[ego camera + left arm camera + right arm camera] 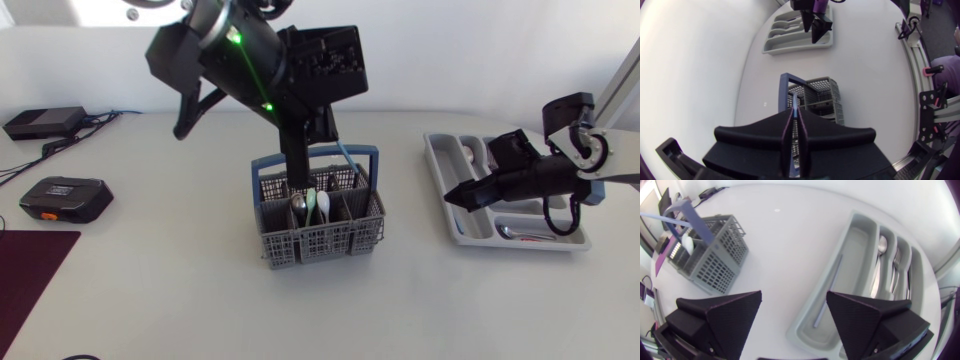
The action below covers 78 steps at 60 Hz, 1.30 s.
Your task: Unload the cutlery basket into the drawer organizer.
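1. Claw of the left arm points steeply down into the cutlery basket at mid-tabletop. Its fingers are pressed together on a light-blue stick that pokes out past their tips.
2. The right claw hangs low over the drawer organizer, fingers spread wide, with the tray's compartments showing in the gap.
3. The basket's blue handle arches just beside the left claw.
4. 2 black devices and a dark red mat lie well apart from the basket on the left arm's side.
5. The basket is a grey lattice holding a metal spoon and a white spoon, bowls up. The pale grey organizer holds a spoon and a fork in narrow compartments, and a thin rod in the wide one.
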Motion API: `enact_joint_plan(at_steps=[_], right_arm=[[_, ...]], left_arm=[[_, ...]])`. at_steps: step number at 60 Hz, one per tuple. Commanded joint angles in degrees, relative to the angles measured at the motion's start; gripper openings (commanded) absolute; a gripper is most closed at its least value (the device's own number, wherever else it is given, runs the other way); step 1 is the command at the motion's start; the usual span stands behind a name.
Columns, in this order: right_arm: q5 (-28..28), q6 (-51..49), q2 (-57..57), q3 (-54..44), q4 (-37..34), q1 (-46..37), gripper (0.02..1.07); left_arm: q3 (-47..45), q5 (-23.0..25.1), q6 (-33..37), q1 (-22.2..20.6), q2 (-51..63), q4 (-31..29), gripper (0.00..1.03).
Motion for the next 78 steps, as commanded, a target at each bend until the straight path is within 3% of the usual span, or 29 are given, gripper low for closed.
enact_joint_plan(at_steps=[1,17,31,40,50,78], right_arm=[[-1.07,-2.76,-6.03,-3.05,-1.05,1.46,0.95],[-4.67,-7.42,-25.01,-9.2,-7.29,9.02,0.95],[-4.05,-7.94,-36.09,-13.77,-10.1,20.36,0.94],[-3.79,-7.42,-37.41,-15.62,-9.66,25.28,0.86],[-3.26,-6.19,-38.55,-16.23,-8.52,29.15,0.72],[-1.68,-4.6,-37.06,-17.73,-4.48,32.05,0.13]], left_arm=[[4.21,1.98,-1.95,-0.65,-1.13,-3.81,0.03],[8.17,11.3,-6.79,-0.12,-1.13,-12.16,0.04],[3.86,20.0,-11.53,0.23,0.54,-12.51,0.03],[2.63,24.48,-13.91,0.32,2.12,-12.42,0.03],[2.46,26.68,-15.14,0.58,3.35,-12.42,0.03],[2.46,30.98,-16.81,1.11,5.37,-12.42,0.03]])
